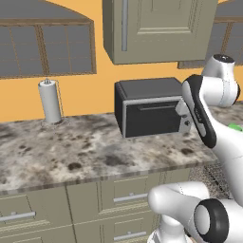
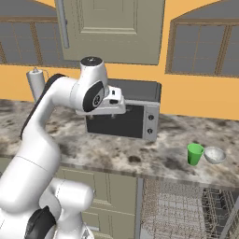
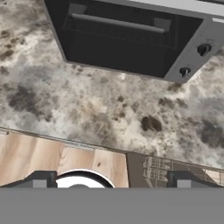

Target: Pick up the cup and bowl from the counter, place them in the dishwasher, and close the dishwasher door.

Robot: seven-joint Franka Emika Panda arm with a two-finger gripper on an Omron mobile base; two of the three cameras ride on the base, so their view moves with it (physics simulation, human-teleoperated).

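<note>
A green cup (image 2: pixel 195 154) stands on the counter (image 2: pixel 116 149) at the right. A small white bowl (image 2: pixel 214 155) sits just right of it. Below them the dishwasher (image 2: pixel 182 210) is open, its grey wire rack pulled out; I cannot make out the dishwasher door. My gripper (image 2: pixel 112 113) hangs above the counter in front of the toaster oven, well left of the cup. In the hand view the gripper (image 3: pixel 111 183) is open, fingertips (image 3: pixel 39 181) wide apart with nothing between them, over the counter (image 3: pixel 109 105) edge. A sliver of the cup (image 1: pixel 232 126) peeks past the arm.
A black-and-silver toaster oven (image 2: pixel 123 112) stands at the back of the counter, close behind the hand. A paper towel roll (image 1: pixel 49 100) stands at the back left. Wall cabinets hang overhead. Taupe drawers (image 1: pixel 118 199) run under the counter.
</note>
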